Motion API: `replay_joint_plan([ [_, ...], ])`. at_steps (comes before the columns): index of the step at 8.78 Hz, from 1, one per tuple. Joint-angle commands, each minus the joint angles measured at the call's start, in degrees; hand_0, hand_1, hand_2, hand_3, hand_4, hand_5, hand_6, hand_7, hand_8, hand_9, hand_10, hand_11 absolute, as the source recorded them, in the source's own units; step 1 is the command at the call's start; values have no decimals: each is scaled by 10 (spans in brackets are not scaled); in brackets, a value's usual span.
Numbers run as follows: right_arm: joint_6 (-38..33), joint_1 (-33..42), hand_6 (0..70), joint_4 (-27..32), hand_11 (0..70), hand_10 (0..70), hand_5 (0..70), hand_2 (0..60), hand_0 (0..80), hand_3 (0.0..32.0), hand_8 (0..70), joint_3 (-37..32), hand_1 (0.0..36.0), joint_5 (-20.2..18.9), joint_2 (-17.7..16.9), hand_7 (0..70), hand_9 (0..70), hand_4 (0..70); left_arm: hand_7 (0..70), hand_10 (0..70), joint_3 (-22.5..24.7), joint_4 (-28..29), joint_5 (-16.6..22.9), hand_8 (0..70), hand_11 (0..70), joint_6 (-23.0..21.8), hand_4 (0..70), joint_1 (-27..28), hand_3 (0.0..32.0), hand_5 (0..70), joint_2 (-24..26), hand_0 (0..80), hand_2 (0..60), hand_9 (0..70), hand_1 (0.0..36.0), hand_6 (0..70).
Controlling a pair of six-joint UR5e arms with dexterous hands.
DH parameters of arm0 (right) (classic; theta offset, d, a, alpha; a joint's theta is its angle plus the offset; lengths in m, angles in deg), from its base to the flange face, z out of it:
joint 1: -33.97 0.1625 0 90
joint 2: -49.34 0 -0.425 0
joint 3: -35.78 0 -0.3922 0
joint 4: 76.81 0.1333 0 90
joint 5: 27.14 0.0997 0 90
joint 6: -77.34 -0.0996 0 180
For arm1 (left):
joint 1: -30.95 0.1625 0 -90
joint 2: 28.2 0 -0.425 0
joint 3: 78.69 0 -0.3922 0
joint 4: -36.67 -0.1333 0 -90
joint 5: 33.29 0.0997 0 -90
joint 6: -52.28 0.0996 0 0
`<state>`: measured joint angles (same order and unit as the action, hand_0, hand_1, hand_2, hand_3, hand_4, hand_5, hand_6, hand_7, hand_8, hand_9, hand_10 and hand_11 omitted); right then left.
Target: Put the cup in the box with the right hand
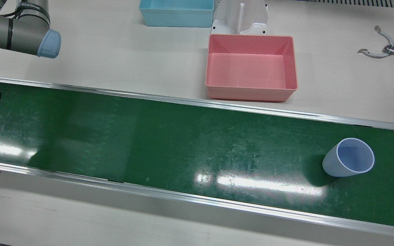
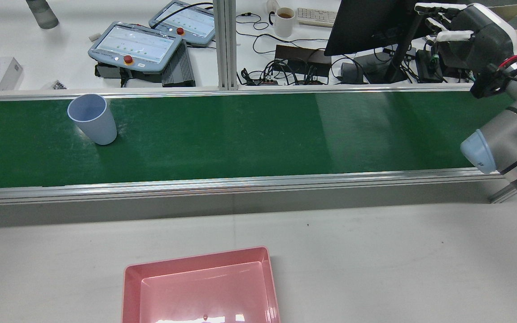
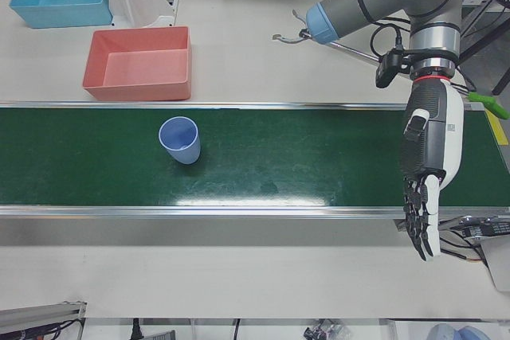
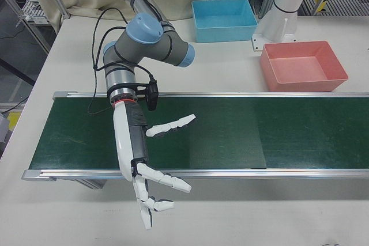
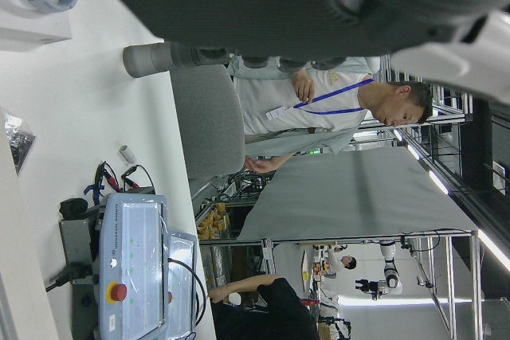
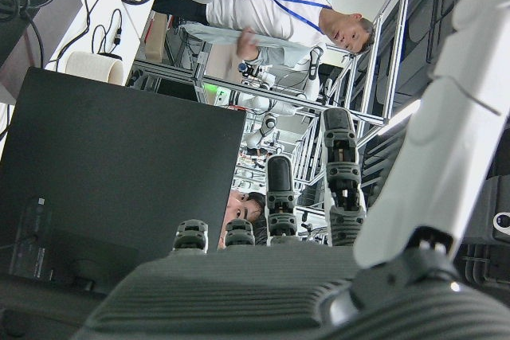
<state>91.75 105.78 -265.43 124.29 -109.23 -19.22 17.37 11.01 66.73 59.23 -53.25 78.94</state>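
One cup (image 3: 180, 139), pale blue and upright, stands alone on the green belt (image 1: 169, 136), far from my right hand (image 4: 151, 162), which hangs spread and empty over the belt's other end. It looks light, stiff and smooth, so I judge a grasp around its mid-wall best. My left hand (image 3: 424, 189) hangs empty, fingers extended. Two boxes: one pink box (image 1: 251, 68), one blue box (image 1: 176, 13).

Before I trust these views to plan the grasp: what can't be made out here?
- Right hand: the front view's left edge cuts it to a sliver; the left-front view misses it.
- Left hand: absent from front, rear and right-front views.
- Cup: neither hand view shows it, nor does the right-front view.
- Pink box: the rear view's bottom edge cuts off its near side.
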Motion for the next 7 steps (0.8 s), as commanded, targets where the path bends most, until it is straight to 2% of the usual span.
replay_joint_plan([
  [1,0,0,75,0,66,35,43,0,528,56,8,0,89,0,0,418,83,273,0,0,0,1,0,0,0,0,0,0,0,0,0,0,0,0,0,0],
  [7,0,0,76,0,67,36,43,0,531,52,8,0,89,0,0,418,84,275,0,0,0,0,0,0,0,0,0,0,0,0,0,0,0,0,0,0],
])
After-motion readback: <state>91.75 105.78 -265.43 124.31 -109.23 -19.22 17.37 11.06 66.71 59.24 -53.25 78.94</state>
